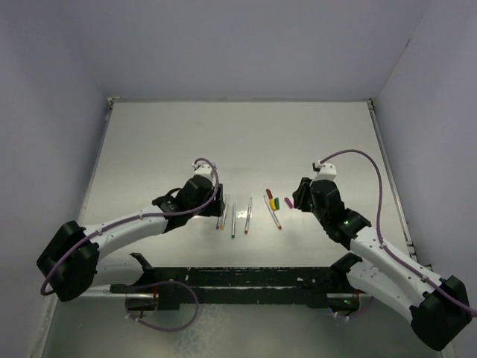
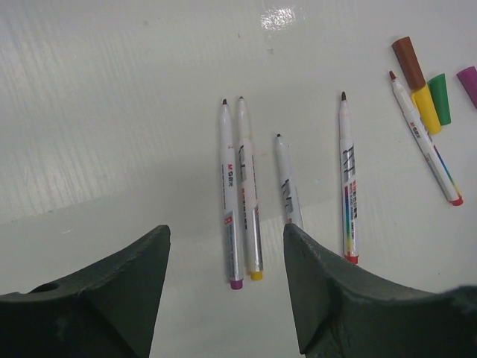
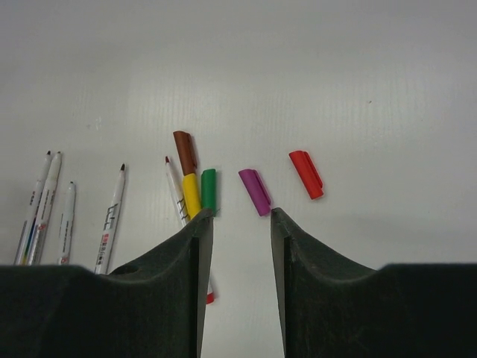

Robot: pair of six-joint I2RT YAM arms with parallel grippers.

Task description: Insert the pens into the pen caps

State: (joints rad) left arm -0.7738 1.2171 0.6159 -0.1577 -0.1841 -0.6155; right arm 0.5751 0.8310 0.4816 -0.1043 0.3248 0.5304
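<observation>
- Near the middle of the desk (image 1: 246,142), a little toward its near edge, we see five pens (image 1: 232,220) lying uncapped in a loose row, tips toward the far edge.
- The magenta-ended pen (image 2: 229,201) and the yellow-ended pen (image 2: 248,194), closest to the left edge, lie side by side and touching.
- The third pen (image 2: 285,175) lies just beside them, its back end hidden behind a finger.
- The fourth pen (image 2: 347,179) lies apart, and the fifth pen (image 2: 425,138) lies tilted, just beside the caps.
- Toward the right edge we find the caps. The brown cap (image 3: 185,151) and the yellow cap (image 3: 191,194) sit end to end, with the green cap (image 3: 208,189) against the yellow one.
- The magenta cap (image 3: 254,191) lies apart from those, and the red cap (image 3: 306,174) lies further still toward the right edge.
- The left pincer (image 2: 225,230) hangs over the touching pair of pens, its jaws spread wide and holding nothing.
- The right pincer (image 3: 240,216) hangs on the near-edge side of the caps. Its jaws are parted more narrowly and are empty, and the gap lines up between the green and magenta caps.
</observation>
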